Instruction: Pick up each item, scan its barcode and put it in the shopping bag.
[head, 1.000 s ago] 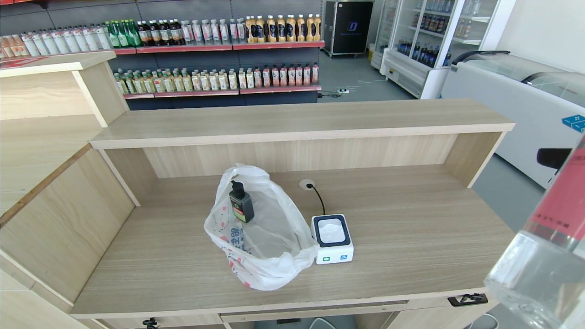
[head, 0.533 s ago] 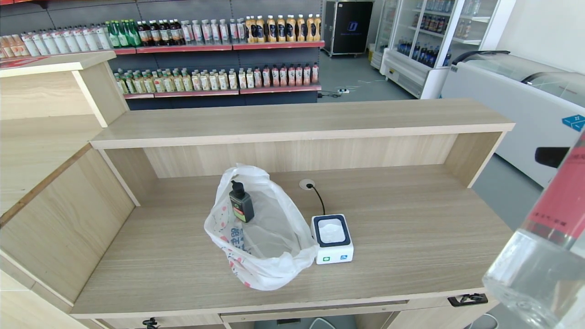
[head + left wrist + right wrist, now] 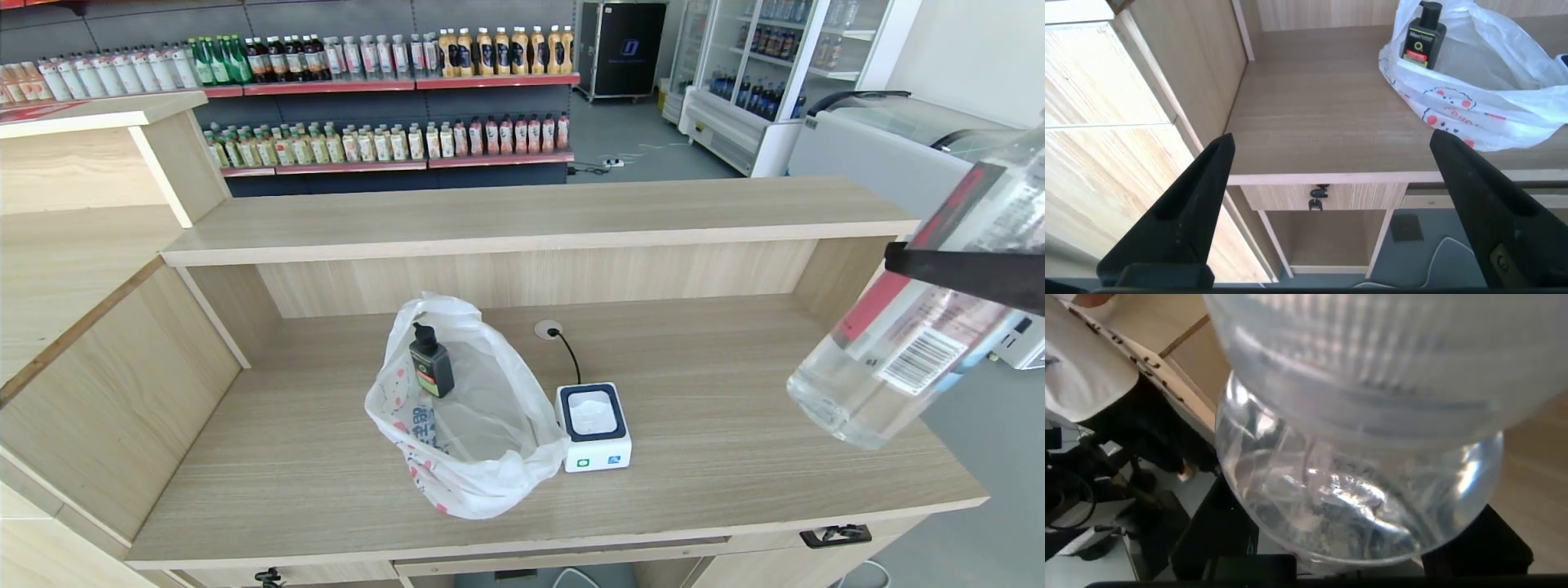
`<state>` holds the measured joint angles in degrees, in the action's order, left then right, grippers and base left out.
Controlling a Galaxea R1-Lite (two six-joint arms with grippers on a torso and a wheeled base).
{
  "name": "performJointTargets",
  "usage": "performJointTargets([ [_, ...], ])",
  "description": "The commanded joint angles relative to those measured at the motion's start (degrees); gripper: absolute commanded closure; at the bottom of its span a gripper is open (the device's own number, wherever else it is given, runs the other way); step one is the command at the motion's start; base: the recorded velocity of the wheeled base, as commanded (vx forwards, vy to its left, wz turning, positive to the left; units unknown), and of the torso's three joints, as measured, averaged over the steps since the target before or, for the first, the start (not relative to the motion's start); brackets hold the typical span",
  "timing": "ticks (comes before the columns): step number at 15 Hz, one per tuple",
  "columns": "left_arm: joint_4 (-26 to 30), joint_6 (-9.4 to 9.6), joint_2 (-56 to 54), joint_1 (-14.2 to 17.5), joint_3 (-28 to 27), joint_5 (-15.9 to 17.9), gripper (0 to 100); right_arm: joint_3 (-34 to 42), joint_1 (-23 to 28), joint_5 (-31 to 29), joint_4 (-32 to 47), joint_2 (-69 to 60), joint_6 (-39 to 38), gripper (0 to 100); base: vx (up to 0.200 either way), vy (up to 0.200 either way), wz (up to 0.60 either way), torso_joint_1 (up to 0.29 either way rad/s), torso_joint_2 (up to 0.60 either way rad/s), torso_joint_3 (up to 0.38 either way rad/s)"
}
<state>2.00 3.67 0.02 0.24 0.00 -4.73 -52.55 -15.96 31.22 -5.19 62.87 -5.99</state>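
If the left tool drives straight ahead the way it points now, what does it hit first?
Probably the wooden counter, at its bare front edge, beside the shopping bag rather than on it. Depth is hard to judge.

Shop, checkout area. Wood counter [image 3: 735,425] w/ scanner [image 3: 594,425] on it, bag [image 3: 482,465] just beside scanner's left side. Far behind scanner: shelves [image 3: 392,84] w/ rows of drinks [image 3: 490,135]; back-right of it, glass-door fridges [image 3: 759,73], chest freezer [image 3: 873,155].
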Motion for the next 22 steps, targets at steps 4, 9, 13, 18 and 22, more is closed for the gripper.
performJointTargets([
  [4,0.0,0.02,0.0,0.0,0.0,0.0,0,7.3,16.0,-7.6,-3.2,5.4,22.2,100,0.000,0.000,0.00,0.000,0.00,0.000],
  [9,0.0,0.02,0.0,0.0,0.0,0.0,0,8.3,29.2,-8.0,-3.3,7.2,36.0,100,0.000,0.000,0.00,0.000,0.00,0.000],
  [13,0.0,0.02,0.0,0.0,0.0,0.0,0,8.2,32.0,-7.9,-3.3,8.4,42.1,100,0.000,0.000,0.00,0.000,0.00,0.000],
  [18,0.0,0.02,0.0,0.0,0.0,0.0,0,8.3,31.3,-8.0,-5.9,11.5,47.0,100,0.000,0.000,0.60,0.002,0.00,0.000],
  [22,0.0,0.02,0.0,0.0,0.0,0.0,0,10.6,27.2,-7.0,-14.3,18.3,50.4,100,0.000,0.000,0.15,0.002,0.00,0.001],
])
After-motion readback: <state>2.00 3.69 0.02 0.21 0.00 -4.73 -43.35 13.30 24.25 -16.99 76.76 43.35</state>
